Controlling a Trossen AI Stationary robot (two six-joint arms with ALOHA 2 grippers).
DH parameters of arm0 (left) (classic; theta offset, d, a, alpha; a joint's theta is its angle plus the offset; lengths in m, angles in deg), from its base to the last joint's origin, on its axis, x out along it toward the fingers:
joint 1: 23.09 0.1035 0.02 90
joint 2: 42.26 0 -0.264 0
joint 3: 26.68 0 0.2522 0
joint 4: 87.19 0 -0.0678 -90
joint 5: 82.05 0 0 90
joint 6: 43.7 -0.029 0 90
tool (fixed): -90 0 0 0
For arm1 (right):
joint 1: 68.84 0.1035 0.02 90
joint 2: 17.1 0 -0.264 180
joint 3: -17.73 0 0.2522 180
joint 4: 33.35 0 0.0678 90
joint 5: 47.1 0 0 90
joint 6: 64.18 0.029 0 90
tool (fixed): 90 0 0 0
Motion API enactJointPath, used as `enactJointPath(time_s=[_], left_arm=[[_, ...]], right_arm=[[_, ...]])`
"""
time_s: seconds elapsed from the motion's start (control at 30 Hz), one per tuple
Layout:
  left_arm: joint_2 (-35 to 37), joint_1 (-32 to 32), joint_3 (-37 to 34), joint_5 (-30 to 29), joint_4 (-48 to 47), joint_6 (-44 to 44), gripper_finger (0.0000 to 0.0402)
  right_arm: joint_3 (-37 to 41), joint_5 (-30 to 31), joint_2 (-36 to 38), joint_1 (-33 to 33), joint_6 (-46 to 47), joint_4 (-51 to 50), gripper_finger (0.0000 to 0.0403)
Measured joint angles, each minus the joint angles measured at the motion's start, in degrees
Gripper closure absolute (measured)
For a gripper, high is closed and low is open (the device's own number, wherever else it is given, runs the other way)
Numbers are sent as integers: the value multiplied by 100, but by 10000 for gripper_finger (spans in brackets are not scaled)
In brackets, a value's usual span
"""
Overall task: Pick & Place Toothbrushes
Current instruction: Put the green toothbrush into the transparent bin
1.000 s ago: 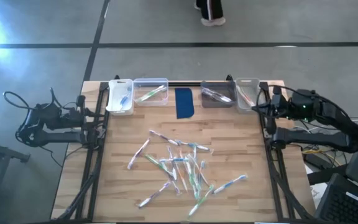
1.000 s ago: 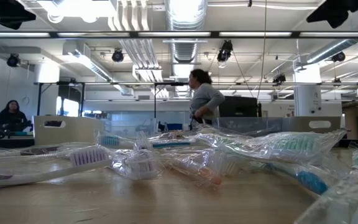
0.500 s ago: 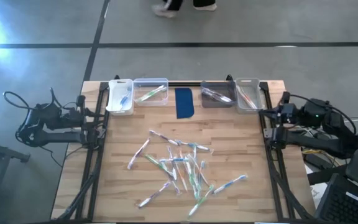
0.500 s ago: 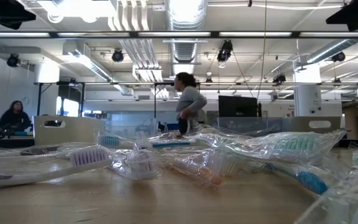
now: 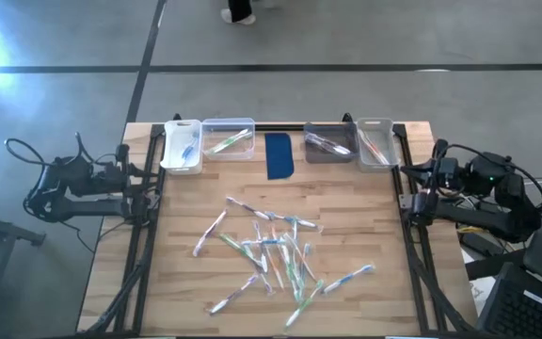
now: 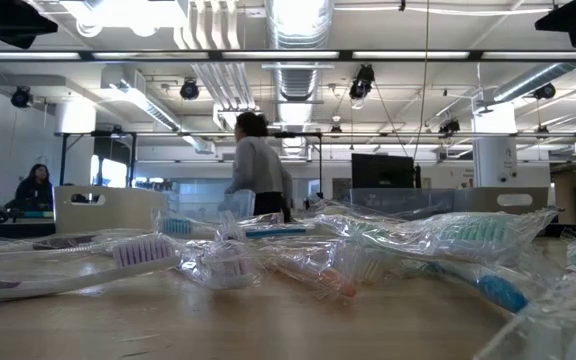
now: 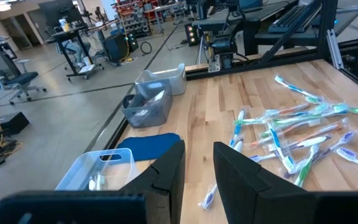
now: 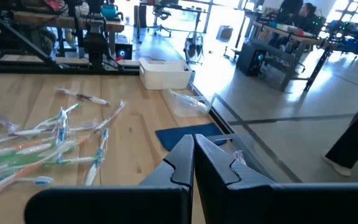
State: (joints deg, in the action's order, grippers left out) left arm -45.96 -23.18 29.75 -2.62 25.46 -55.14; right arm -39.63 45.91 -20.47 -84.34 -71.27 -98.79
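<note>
Several toothbrushes [image 5: 271,252] in clear wrappers lie scattered flat on the middle of the wooden table; they also show in the left wrist view [image 7: 297,134] and the right wrist view [image 8: 48,134]. My left gripper [image 7: 197,165] waits at the table's left edge [image 5: 147,181], open, with nothing between its fingers. My right gripper [image 8: 193,155] is drawn back at the table's right edge [image 5: 420,188], shut and holding nothing. Both are well clear of the pile.
Along the far edge stand a white bin [image 5: 182,146], a clear bin [image 5: 228,138], a dark blue pad [image 5: 279,155], a grey bin [image 5: 328,143] and another clear bin [image 5: 374,141]; each bin holds toothbrushes. A person [image 6: 256,175] walks beyond the table.
My right gripper has drawn back from beside the far-right clear bin toward the table's right edge, sinking a little and rolling slightly, still shut. The person behind the table has walked across the room toward the left of the low view.
</note>
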Motion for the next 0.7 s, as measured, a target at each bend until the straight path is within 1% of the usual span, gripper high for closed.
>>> enactJointPath(time_s=[0.2,0.33,0.47,0.6,0.7], left_arm=[[-1,-1,0,-2,-2,3,312],[1,0,0,-116,-2,-215,312],[1,1,0,-136,-2,-229,312],[1,1,0,-137,-2,-197,312],[1,-1,0,-136,1,4,312]], right_arm=[[0,0,-15,0,0,0,394],[0,0,-15,-1,0,0,394],[0,0,-15,0,0,0,394],[0,0,-15,0,0,1,394],[0,0,-15,0,0,0,394]])
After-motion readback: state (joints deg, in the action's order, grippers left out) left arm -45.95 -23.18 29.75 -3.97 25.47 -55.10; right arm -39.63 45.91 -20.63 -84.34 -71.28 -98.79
